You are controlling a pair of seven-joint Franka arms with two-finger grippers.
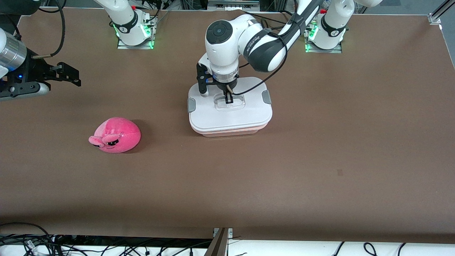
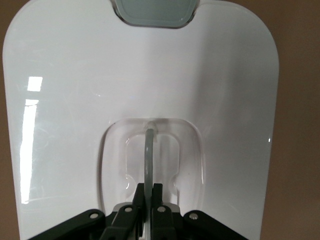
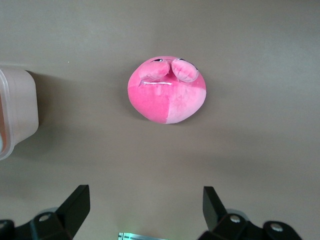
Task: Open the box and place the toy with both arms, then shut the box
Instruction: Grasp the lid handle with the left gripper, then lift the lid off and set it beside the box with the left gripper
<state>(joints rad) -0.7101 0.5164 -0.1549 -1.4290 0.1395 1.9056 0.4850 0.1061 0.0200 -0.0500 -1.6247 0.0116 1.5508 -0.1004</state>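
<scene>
The box (image 1: 227,131) stands mid-table with its white lid (image 1: 209,115) lifted just off it and a grey clip at each end. My left gripper (image 1: 229,99) is holding up the lid, shut on the clear handle bar in the lid's recess. In the left wrist view the handle bar (image 2: 148,147) runs between the closed fingers of the left gripper (image 2: 149,192), and a grey clip (image 2: 155,11) shows at the lid's edge. The pink plush toy (image 1: 115,135) lies on the table toward the right arm's end. My right gripper (image 1: 75,79) is open and empty in the air. In the right wrist view the right gripper (image 3: 145,205) is wide open, with the toy (image 3: 167,90) ahead of it.
Brown table (image 1: 320,160) all round the box and toy. A corner of the box (image 3: 17,105) shows at the edge of the right wrist view. Both arm bases stand along the table's edge farthest from the front camera. Cables lie below the table's near edge.
</scene>
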